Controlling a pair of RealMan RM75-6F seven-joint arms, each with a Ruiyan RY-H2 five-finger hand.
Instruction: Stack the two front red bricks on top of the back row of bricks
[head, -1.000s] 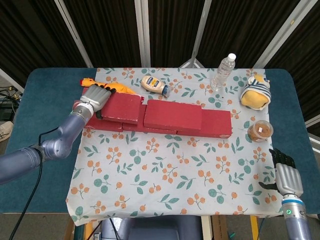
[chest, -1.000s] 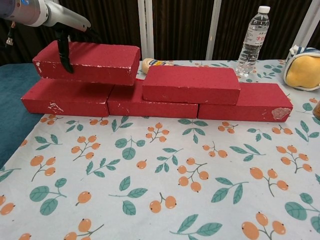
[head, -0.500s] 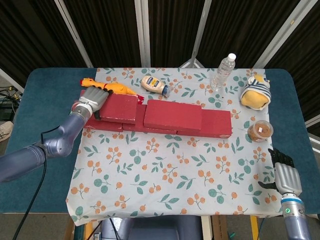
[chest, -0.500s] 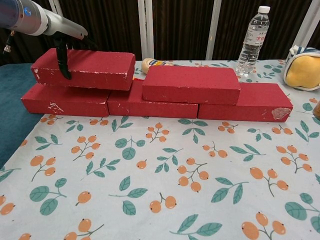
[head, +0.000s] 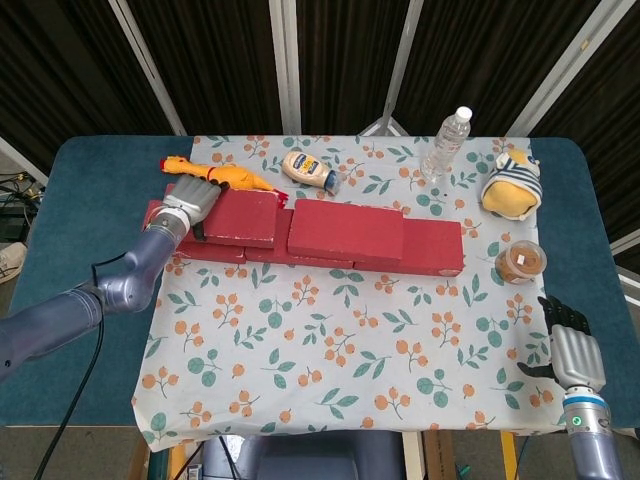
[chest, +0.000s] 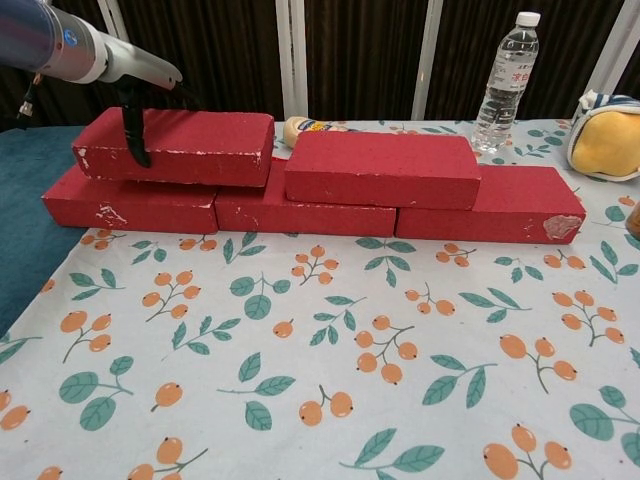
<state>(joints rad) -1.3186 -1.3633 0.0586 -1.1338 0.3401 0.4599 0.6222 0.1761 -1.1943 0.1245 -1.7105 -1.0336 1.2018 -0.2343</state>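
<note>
Bricks look rigid, blocky and rough-faced, likely light foam, best gripped across the short width near an end. Left brick (chest: 175, 148) is held just above the back row (chest: 300, 207), beside the second brick (chest: 382, 170). Left hand (head: 190, 206) clasps its left end, arm reaching in low; right hand (head: 570, 345) idles, released, above the worktop (head: 90, 200).

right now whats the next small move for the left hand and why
Probably lower the brick onto the back row. The left hand grips the upper left brick, which appears to be just above the back row, close beside the other upper brick. Only the right front brick looks stacked, so the left one still has to be set down.
</note>
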